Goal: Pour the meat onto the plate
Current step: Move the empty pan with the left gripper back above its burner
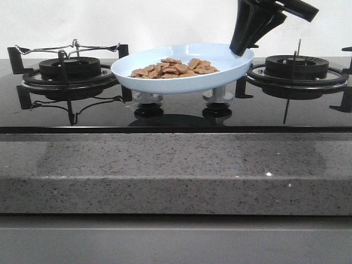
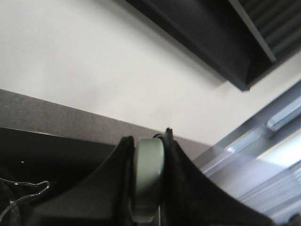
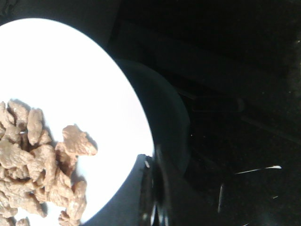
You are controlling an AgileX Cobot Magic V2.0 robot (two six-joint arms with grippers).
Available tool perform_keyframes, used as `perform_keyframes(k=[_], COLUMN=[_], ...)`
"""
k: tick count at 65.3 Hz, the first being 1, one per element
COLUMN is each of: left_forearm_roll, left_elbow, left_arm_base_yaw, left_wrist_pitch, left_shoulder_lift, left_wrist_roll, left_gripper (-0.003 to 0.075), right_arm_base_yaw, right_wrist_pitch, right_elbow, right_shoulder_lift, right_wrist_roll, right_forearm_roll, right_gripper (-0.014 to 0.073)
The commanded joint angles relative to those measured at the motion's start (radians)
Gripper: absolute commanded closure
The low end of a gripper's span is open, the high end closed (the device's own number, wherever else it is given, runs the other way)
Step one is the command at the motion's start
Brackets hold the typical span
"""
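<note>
Burner grates [image 1: 69, 71] flank the plate [image 1: 181, 69] closely — open room only above and in front.

1 plate [image 1: 181, 80], 2 burners [image 1: 69, 69], many meat chunks [image 1: 176, 68].

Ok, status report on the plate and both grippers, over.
Right gripper shut on plate rim, plate held above the stove. Meat heaped on it. Left gripper shut on a pale green edge. Nothing in the way.

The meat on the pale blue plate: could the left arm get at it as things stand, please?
Probably not. The meat lies uncovered on the plate, which the right gripper holds by its rim, but the left gripper is shut on a pale green object and is out of the front view.
</note>
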Motion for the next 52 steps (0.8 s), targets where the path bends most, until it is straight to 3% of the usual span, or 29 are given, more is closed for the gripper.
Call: perform_keyframes(k=[1, 21, 52], left_forearm_roll=[-0.194, -0.337, -0.34], left_elbow=[-0.023, -0.023, -0.023], left_arm_base_yaw=[0.063, 0.123, 0.15], left_wrist_pitch=[0.012, 0.104, 0.072], left_shoulder_lift=[0.018, 0.218, 0.346], left_wrist_roll=[0.014, 0.01, -0.018], left_gripper=[0.0741, 0.0741, 0.0741], right_arm_base_yaw=[0.002, 0.002, 0.002], right_wrist_pitch=[-0.022, -0.022, -0.022], right_elbow=[-0.025, -0.025, -0.025], right_shoulder_lift=[-0.066, -0.066, -0.065], right_wrist_roll=[-0.003, -0.003, -0.003], right_forearm_roll=[0.032, 0.032, 0.032], right_gripper=[0.0654, 0.0654, 0.0654])
